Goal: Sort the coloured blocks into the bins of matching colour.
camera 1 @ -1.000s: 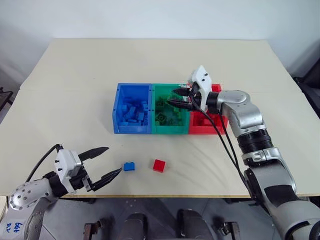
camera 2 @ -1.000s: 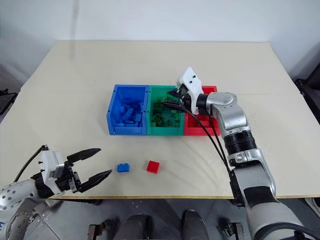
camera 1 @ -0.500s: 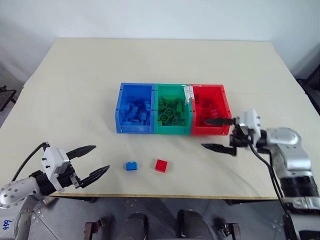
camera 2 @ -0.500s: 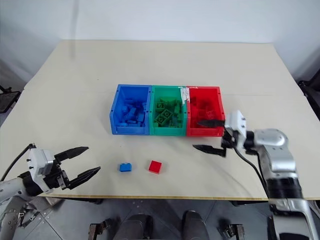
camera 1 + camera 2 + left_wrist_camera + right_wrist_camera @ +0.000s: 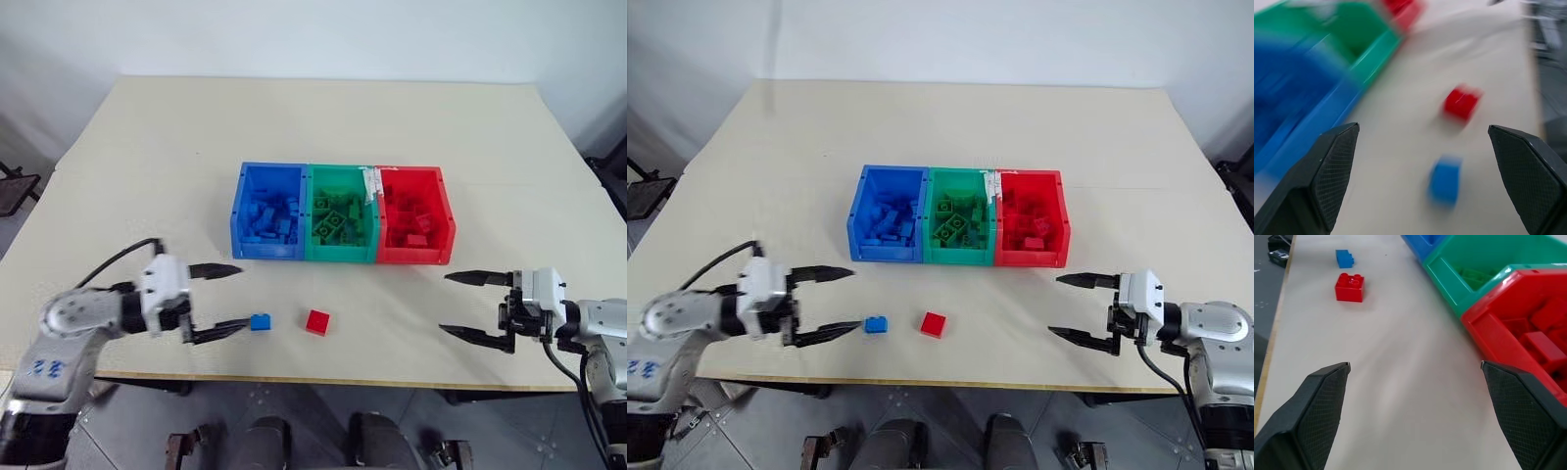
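Bench [image 5: 147, 137], pale top. Bins [image 5: 341, 227] sit mid-bench in a joined row: blue bin [image 5: 266, 212] on the robot's left, green bin [image 5: 339, 215] in the middle, red bin [image 5: 415, 217] on the right, each w/ bricks of its own colour inside. Pale tape strip [image 5: 369, 182] on the rim betw. green and red.

Two loose bricks on the bench nearer the front edge than the bins: blue brick [image 5: 261, 321] and red brick [image 5: 316, 322], side by side, apart, not touching. Open bench betw. them and the bins.

L gripper [image 5: 229, 301] low over the bench, jaws released wide, holding nothing; lower fingertip just beside the blue brick, can't tell if touching.

R gripper [image 5: 453, 305] at the bench's front-right, well apart from both bricks, jaws released wide, empty. Cable trails from each wrist.
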{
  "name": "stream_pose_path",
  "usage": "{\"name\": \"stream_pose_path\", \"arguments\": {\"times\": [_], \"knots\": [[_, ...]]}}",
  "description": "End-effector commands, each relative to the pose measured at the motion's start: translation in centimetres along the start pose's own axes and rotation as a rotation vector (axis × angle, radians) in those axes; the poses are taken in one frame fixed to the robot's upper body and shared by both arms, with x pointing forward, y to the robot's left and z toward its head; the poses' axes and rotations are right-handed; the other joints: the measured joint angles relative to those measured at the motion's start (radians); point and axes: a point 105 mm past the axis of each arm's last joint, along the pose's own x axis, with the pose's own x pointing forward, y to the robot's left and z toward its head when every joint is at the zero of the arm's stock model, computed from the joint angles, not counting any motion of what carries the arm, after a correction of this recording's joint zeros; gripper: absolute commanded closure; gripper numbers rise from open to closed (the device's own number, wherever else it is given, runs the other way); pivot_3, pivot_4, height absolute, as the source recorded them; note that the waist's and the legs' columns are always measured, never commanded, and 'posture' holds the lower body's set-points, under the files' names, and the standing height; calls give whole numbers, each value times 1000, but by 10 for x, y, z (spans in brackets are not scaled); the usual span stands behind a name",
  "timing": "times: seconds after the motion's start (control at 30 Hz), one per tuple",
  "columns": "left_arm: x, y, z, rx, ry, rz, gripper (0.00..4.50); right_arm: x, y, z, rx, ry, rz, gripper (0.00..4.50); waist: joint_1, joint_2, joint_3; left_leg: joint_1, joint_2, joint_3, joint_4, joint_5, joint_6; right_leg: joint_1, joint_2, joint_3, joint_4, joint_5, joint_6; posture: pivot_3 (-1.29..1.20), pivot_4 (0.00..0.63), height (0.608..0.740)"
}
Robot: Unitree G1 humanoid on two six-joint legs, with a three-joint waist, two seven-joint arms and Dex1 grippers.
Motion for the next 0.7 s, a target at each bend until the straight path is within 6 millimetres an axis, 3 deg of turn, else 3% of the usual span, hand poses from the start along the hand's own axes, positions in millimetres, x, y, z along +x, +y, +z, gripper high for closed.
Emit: {"name": "stream_pose_path", "arguments": {"times": [0.03, 0.2, 0.5, 0.6, 0.7], "knots": [[29, -5, 0, 38, 66, -112, 0, 0, 4, 9, -16, -8, -3, 27, 3, 1, 0, 0, -1, 0, 0, 0, 0, 0, 0, 0, 0, 0, 0, 0, 150, 740], [57, -3, -14, 72, 277, -220, 0, -4, 11, 12, 16, 11, -23, 27, -2, 0, 0, 0, -1, 2, 0, 1, 0, -1, 2, 0, 0, 0, 0, 0, 150, 740], [92, 0, -26, 64, 350, -285, 0, -2, 27, 14, 43, 19, -55, 27, 16, 0, 0, -1, -2, 1, 2, 1, 1, 0, 1, 1, 1, 0, 1, 0, 150, 740], [96, -4, -28, 81, 357, -307, 622, -4, 28, 15, 44, 20, -81, 0, 16, 0, 0, -1, -2, 1, 2, 1, 1, 0, 1, 1, 1, 0, 1, 0, 150, 740], [98, -5, -28, 83, 350, -314, 1516, -5, 29, 14, 45, 22, -96, 0, 17, 0, 0, -1, -2, 1, 3, 1, 2, 0, 1, 1, 1, 0, 1, 0, 150, 740]]}}
